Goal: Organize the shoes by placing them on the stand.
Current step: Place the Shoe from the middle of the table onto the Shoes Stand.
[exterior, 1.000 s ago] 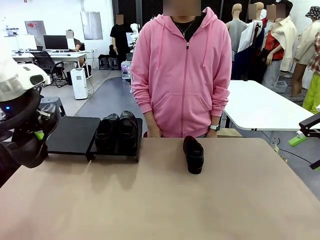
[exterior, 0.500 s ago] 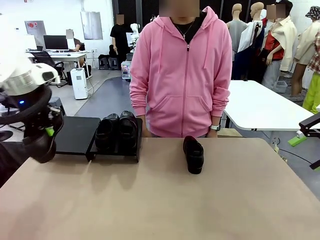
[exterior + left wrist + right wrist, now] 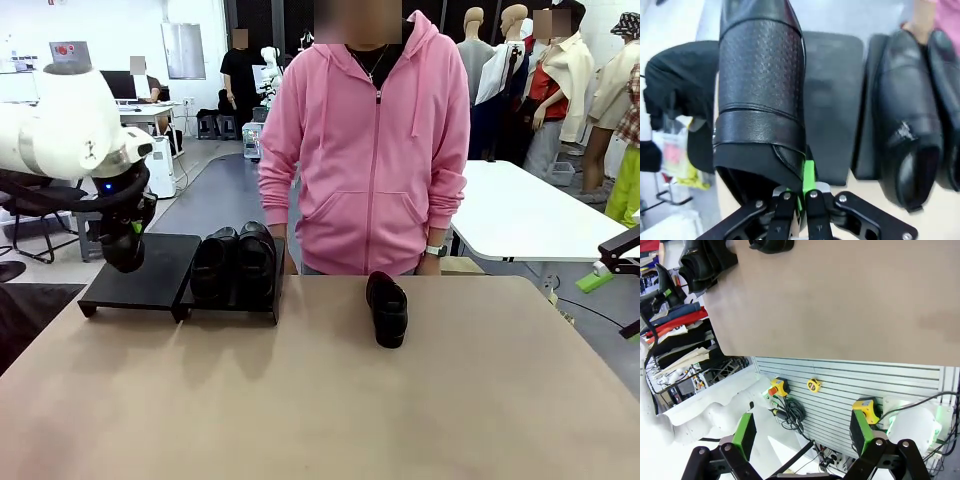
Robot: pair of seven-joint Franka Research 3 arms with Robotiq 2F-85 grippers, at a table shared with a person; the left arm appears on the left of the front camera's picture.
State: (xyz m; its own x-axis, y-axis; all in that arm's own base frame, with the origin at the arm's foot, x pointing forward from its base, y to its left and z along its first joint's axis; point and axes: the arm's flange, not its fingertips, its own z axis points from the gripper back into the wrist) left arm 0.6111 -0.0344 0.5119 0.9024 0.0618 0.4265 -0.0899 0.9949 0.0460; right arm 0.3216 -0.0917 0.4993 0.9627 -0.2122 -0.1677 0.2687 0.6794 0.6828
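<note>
My left gripper point(image 3: 799, 200) is shut on the heel rim of a black leather shoe point(image 3: 760, 100). In the front view that shoe point(image 3: 123, 256) hangs under the left gripper point(image 3: 124, 228), just over the bare left platform of the stand point(image 3: 150, 280). On the right platform point(image 3: 228, 303) a pair of shoes point(image 3: 235, 262) stands side by side. One more shoe point(image 3: 387, 309) lies on the table in front of the person. My right gripper point(image 3: 802, 435) is open and holds nothing, off the table's right side point(image 3: 610, 268).
A person in a pink hoodie point(image 3: 365, 150) stands at the far edge of the tan table point(image 3: 320, 400), hands down by the edge. A white table point(image 3: 520, 210) stands behind at the right.
My left arm has swung away from me with the shoe, from the table's left edge to over the left platform. The other shoes have not moved.
</note>
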